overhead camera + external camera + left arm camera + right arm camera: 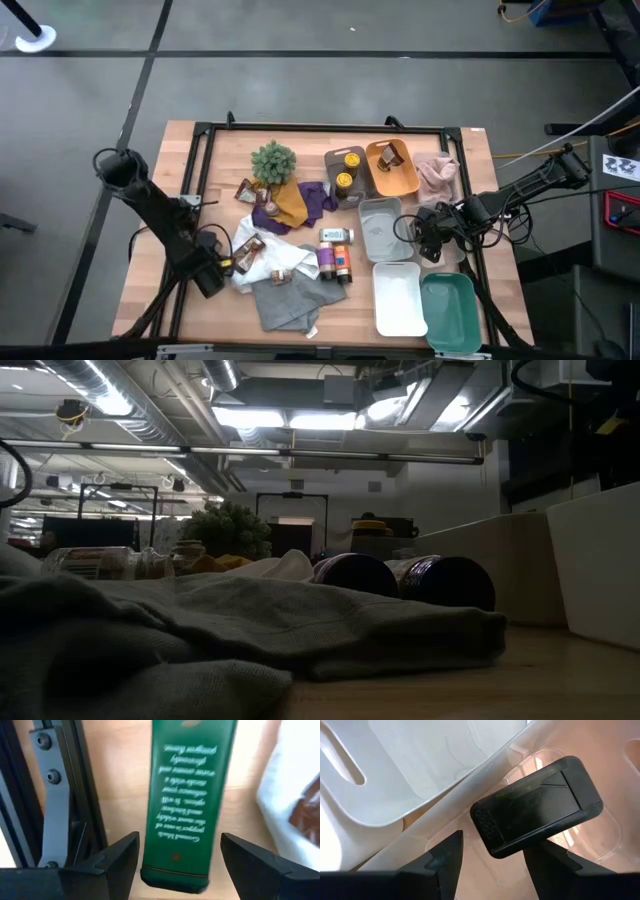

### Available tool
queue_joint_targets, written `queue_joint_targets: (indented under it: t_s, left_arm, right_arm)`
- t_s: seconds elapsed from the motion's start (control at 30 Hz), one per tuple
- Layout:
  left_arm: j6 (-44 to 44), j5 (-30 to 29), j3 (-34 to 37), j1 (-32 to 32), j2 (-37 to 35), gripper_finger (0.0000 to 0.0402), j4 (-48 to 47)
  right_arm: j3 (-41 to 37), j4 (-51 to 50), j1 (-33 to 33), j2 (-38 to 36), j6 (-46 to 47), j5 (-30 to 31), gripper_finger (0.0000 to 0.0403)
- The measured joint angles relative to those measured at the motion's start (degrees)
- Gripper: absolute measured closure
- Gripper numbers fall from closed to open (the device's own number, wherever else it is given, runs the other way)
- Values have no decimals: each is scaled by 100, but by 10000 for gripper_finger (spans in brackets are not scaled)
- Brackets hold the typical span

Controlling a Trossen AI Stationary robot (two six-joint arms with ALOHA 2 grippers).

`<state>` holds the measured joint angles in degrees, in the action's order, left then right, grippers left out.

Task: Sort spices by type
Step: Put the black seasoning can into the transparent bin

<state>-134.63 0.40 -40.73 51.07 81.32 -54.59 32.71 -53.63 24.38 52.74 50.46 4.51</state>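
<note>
Green tin (189, 800) lies between the open left gripper (175, 865) jaws, looks rigid, slick, light: pinch its long flat sides; right gripper (492, 857) hovers part open over a black-lidded container (536, 812).

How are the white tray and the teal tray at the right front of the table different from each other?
The white tray is white and shows a flat, bare bottom; the teal tray is blue-green. The white tray lies nearer the middle of the table, beside the cloths, while the teal tray sits at the table's outer right corner and reaches past the front edge in the high view. Both are rectangular with rounded corners, lie side by side, and hold no spices.
</note>
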Motion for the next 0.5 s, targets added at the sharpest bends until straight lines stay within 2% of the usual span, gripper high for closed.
queue_joint_targets:
  t_s: [0.5]
  left_arm:
    - [-120, -512, -13, 192, 494, 139, 144]
  right_arm:
    - [0, 4, 0, 1, 2, 1, 200]
